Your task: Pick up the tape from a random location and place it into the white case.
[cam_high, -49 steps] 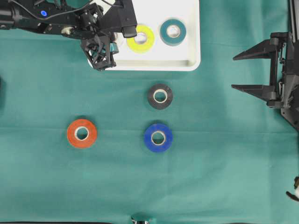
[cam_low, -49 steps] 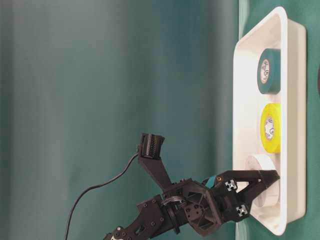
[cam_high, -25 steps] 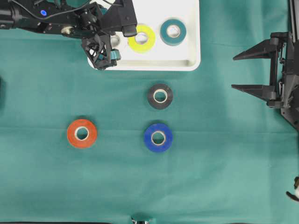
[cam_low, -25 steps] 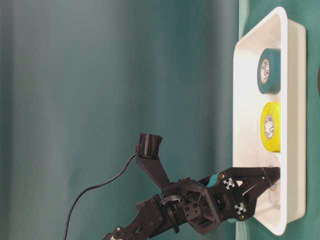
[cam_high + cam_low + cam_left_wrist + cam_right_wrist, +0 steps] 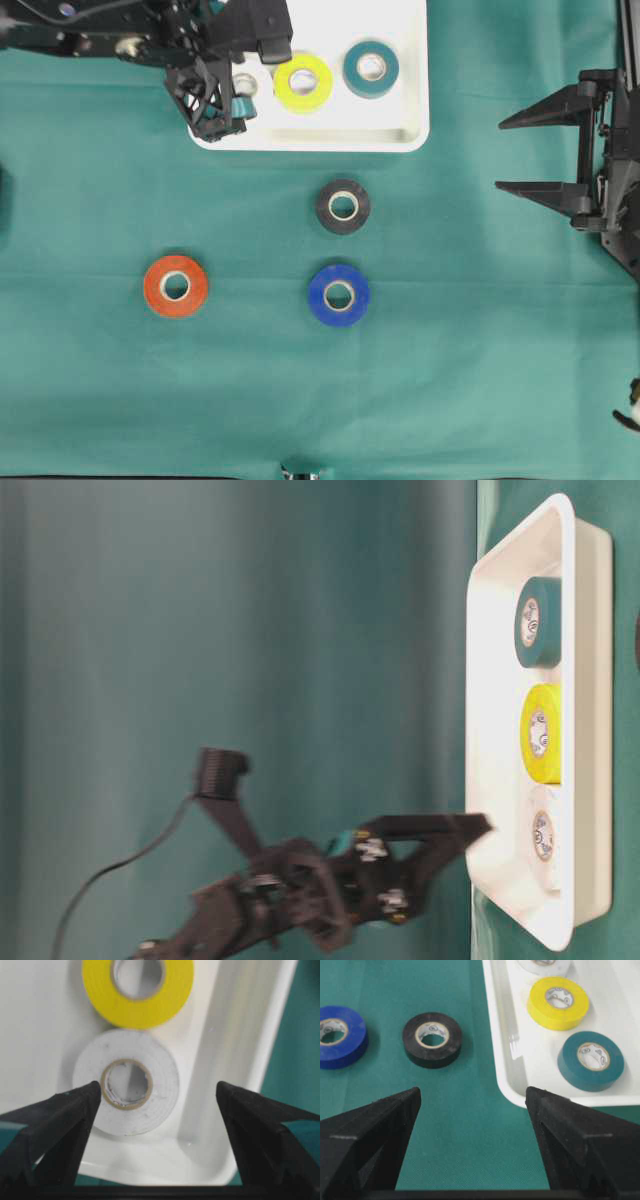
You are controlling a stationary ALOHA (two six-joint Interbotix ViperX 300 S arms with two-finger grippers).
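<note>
overhead, your left tool point(image 5: 243, 95) hangs spread wide at the upper left over the white case point(image 5: 400, 135). left wrist view: white tape point(image 5: 126, 1089) lies flat inside, untouched. right tool point(image 5: 472, 1105) also gapes, empty.

— What covers the tabletop?
— A green cloth point(image 5: 450, 380), faintly creased, reaching every edge.
— Anything else?
— A small shiny object point(image 5: 299, 470) at six o'clock, too small to name. In the table-level view, a green curtain point(image 5: 200, 630) hangs at nine o'clock.
</note>
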